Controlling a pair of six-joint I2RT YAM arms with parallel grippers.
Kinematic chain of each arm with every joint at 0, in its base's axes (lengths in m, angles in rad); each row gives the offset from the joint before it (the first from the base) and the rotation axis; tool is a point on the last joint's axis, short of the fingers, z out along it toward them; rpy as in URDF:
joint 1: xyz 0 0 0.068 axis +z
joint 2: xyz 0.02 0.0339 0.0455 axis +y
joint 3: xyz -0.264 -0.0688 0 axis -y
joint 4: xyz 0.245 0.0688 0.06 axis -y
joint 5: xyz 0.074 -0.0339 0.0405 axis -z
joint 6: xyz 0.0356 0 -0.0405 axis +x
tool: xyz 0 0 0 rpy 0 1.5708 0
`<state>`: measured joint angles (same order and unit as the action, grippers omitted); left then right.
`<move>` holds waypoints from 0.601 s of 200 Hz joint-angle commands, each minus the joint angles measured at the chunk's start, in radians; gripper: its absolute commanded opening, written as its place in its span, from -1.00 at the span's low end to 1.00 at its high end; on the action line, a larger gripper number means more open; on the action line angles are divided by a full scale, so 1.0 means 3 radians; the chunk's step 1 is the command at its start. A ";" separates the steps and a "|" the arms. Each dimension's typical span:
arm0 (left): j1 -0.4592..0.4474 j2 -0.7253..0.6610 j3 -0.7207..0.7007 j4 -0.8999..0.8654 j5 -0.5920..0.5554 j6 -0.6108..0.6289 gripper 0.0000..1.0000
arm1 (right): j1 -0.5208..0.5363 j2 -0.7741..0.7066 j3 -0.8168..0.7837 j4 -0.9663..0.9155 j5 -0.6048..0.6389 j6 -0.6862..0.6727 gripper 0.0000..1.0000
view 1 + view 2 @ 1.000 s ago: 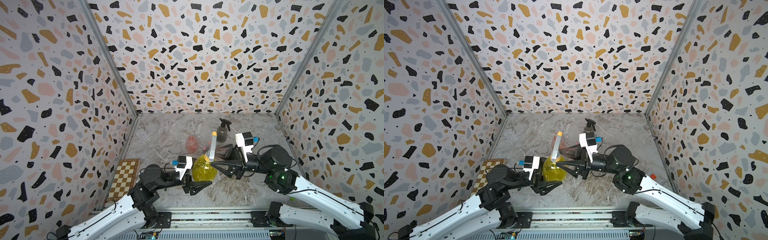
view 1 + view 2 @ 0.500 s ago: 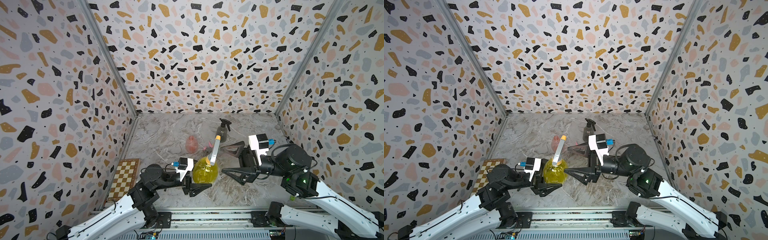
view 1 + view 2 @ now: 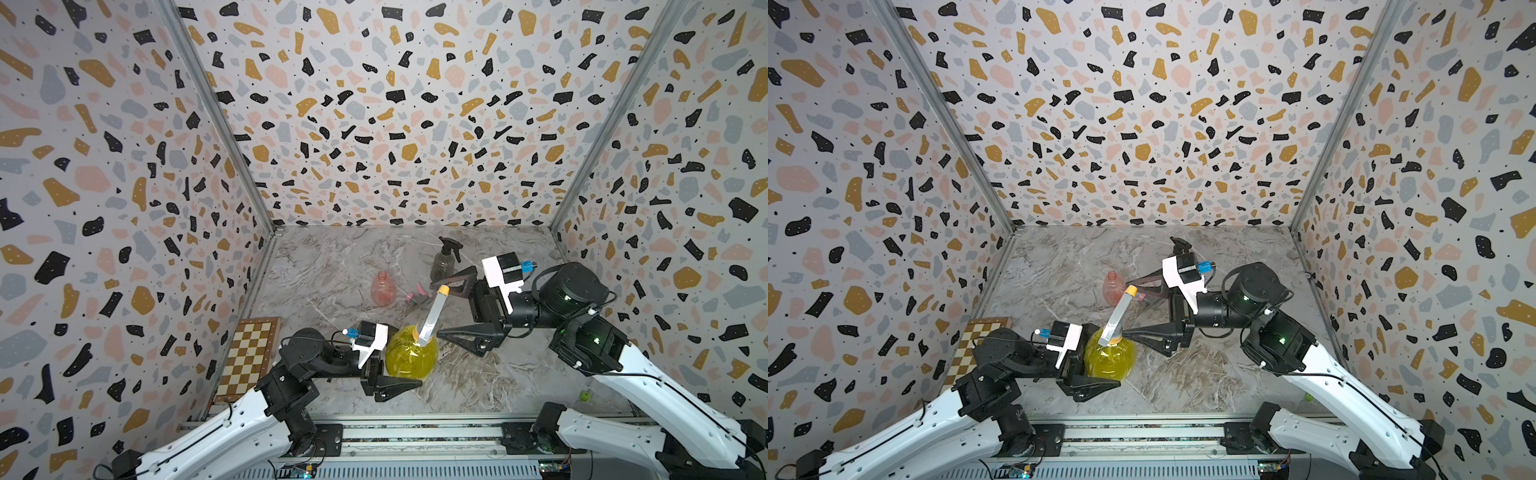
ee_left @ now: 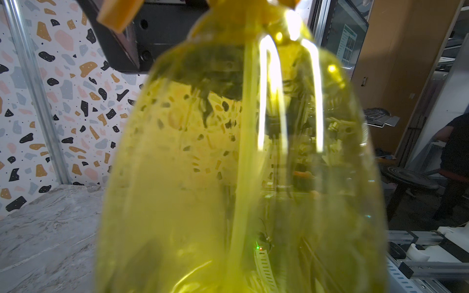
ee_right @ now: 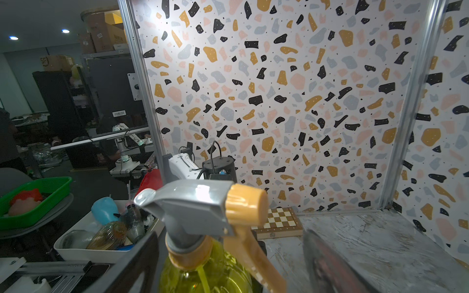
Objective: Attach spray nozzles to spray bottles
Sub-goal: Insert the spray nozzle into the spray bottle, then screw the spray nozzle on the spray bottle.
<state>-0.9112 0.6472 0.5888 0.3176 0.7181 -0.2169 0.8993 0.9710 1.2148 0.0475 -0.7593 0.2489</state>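
Gripping yellow bottle (image 4: 228,165) near 6 o'clock of counter (image 3: 332,270), left pincer (image 3: 407,368) is clamped on its belly; right pincer (image 3: 440,308) gapes apart at 3 o'clock of grey-orange nozzle (image 5: 200,205), which leans on the neck. Risk: collar likely cross-threaded or loose, so nozzle may topple.

Terrazzo-patterned walls (image 3: 374,124) enclose a grey marbled floor (image 3: 332,266) with aluminium corner posts (image 3: 222,124).
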 commanded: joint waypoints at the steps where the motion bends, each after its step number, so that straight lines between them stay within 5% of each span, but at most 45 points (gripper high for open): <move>1: -0.0006 -0.0004 -0.0007 0.0227 0.0048 -0.0026 -1.00 | 0.0010 -0.0047 0.0161 -0.0017 -0.0267 -0.0060 0.76; 120: -0.0001 0.0072 0.0008 0.0204 -0.0469 -0.0032 -1.00 | 0.0566 -0.0151 0.0136 -0.0314 -0.0047 -0.0155 0.57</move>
<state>-0.9112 0.6678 0.5888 0.3229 0.6235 -0.2222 1.0153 0.9539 1.2640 -0.0544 -0.7712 0.1886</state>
